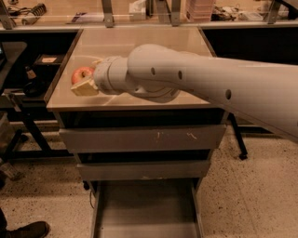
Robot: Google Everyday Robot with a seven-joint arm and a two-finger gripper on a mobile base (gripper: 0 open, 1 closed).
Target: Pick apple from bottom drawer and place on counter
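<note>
One apple [81, 73] sits in the gripper [85, 78], clamped between its jaws at the left side of the counter [139, 42]. It is round, with no long axis, and its stem shows on top. Below the counter, two upper drawers [139, 138] are closed and the bottom drawer [144, 211] is open.

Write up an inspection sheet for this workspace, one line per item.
Surface: counter glossy, partly hidden by the arm.
Job's things: apple at the counter's left side, in the gripper; bottom drawer pulled open, nothing in it.
Clutter: odds and ends on the back bench; can and bowl behind the arm.
Grippers: gripper shut on the apple, over the counter's left side.
Cables: dark cable on the back bench.
Surroundings: speckled floor; shoe lower left.
</note>
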